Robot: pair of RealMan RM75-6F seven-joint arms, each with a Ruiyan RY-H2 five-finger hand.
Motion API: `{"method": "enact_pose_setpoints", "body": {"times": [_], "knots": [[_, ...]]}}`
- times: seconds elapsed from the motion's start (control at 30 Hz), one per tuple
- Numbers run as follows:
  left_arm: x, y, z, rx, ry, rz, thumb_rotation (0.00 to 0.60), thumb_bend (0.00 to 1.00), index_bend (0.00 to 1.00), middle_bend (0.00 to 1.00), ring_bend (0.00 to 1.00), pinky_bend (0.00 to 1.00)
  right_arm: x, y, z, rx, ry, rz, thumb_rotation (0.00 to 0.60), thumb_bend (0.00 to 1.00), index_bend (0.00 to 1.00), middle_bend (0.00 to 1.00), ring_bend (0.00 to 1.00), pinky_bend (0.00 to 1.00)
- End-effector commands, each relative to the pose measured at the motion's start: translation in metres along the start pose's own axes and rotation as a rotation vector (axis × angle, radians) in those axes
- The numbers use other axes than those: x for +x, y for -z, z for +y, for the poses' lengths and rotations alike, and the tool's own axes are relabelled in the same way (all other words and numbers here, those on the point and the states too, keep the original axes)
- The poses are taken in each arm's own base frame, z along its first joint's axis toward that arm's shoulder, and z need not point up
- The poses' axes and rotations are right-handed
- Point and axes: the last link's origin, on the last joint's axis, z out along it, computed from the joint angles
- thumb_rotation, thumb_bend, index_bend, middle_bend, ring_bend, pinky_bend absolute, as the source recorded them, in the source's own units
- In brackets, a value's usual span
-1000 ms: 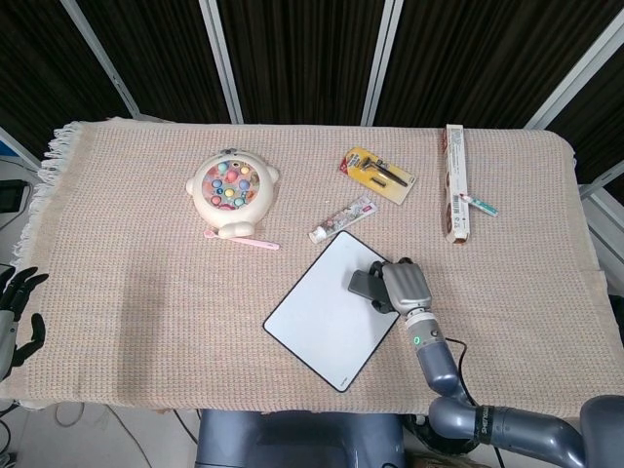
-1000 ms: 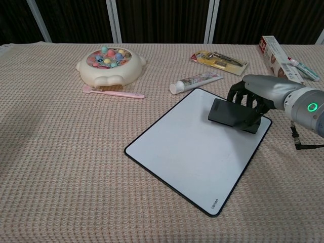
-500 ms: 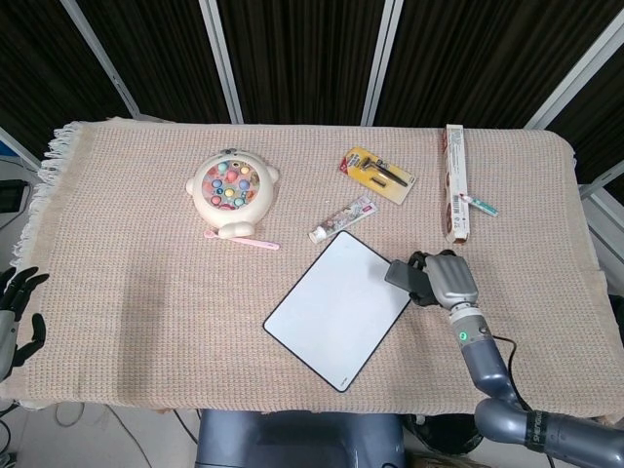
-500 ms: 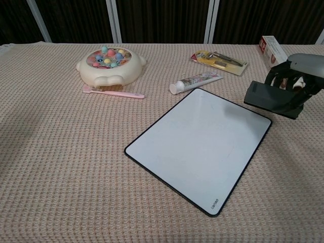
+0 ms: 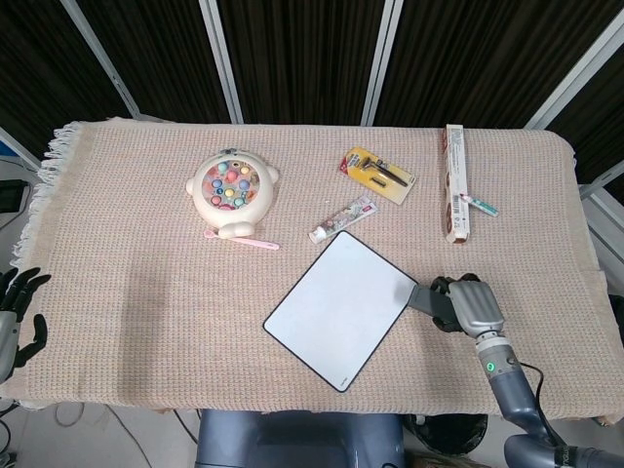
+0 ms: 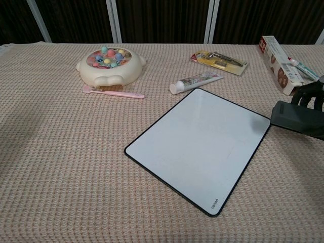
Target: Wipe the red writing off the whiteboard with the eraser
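Observation:
The whiteboard [image 5: 336,306] [image 6: 200,146] lies tilted on the woven cloth, its white face bare with no red marks showing. My right hand [image 5: 468,304] [image 6: 312,97] grips the dark eraser [image 5: 427,297] [image 6: 295,117], held just off the board's right edge, above the cloth. My left hand [image 5: 14,314] hangs at the far left beside the table with its fingers spread and nothing in it; the chest view does not show it.
A cream fishing toy [image 5: 232,188] and pink toothbrush [image 5: 242,240] sit at the back left. A toothpaste tube [image 5: 341,220], a packaged tool card [image 5: 378,174], a long box [image 5: 454,180] and a pen [image 5: 479,203] lie behind the board.
My right hand has carried the eraser rightward, from the board's upper right corner to beyond its right edge.

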Motion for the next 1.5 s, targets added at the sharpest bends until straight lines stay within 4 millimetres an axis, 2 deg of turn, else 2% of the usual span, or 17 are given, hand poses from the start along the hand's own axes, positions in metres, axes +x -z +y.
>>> {"method": "enact_pose_setpoints", "body": {"times": [0.03,0.3,0.53,0.63,0.77,0.83,0.97,1.1,1.23,1.43,1.5], "knots": [[0.000,0.000,0.000,0.001,0.001,0.001,0.600,0.64,0.16,0.09,0.02,0.01,-0.003,0.001,0.009,-0.009,0.020,-0.017,0.600,0.43,0.50,0.49,0.48,0.24],[-0.001,0.000,0.000,0.001,0.001,-0.001,0.600,0.64,0.16,0.09,0.02,0.01,-0.001,-0.004,0.037,0.028,0.106,-0.083,0.600,0.42,0.50,0.48,0.47,0.24],[-0.001,0.000,0.001,0.001,-0.002,-0.002,0.600,0.64,0.16,0.09,0.02,0.01,0.004,-0.006,0.054,0.055,0.094,-0.071,0.600,0.42,0.49,0.45,0.45,0.23],[-0.001,0.000,0.001,0.000,-0.003,-0.002,0.600,0.64,0.16,0.09,0.02,0.01,0.003,-0.007,0.059,0.055,0.099,-0.082,0.600,0.39,0.40,0.38,0.40,0.21],[-0.001,0.001,0.001,0.001,-0.004,-0.001,0.600,0.64,0.16,0.09,0.02,0.01,0.001,-0.004,0.064,0.050,0.116,-0.139,0.600,0.21,0.16,0.23,0.25,0.19],[-0.002,0.001,0.001,0.002,-0.005,-0.003,0.600,0.64,0.16,0.09,0.02,0.01,0.002,-0.004,0.066,0.042,0.114,-0.153,0.600,0.16,0.09,0.18,0.21,0.19],[-0.002,0.001,0.001,0.006,-0.006,-0.004,0.600,0.64,0.16,0.09,0.02,0.01,0.004,-0.005,0.067,0.024,0.107,-0.159,0.600,0.11,0.00,0.07,0.11,0.18],[-0.001,0.001,0.001,0.008,-0.005,-0.001,0.600,0.64,0.16,0.09,0.02,0.01,0.012,-0.003,0.067,0.012,0.107,-0.153,0.600,0.10,0.00,0.01,0.07,0.17],[-0.001,0.001,0.001,0.009,-0.005,0.000,0.600,0.64,0.16,0.09,0.02,0.01,0.031,0.008,0.063,0.010,0.093,-0.046,0.600,0.10,0.00,0.00,0.07,0.17],[0.000,0.001,0.000,0.010,-0.004,0.002,0.600,0.64,0.16,0.09,0.02,0.01,0.058,0.039,0.062,0.009,0.084,0.084,0.600,0.10,0.00,0.00,0.07,0.17],[0.000,0.001,0.000,0.009,-0.003,0.002,0.600,0.64,0.16,0.09,0.02,0.01,0.064,0.056,0.067,-0.012,0.088,0.136,0.600,0.10,0.00,0.00,0.07,0.17]]}}
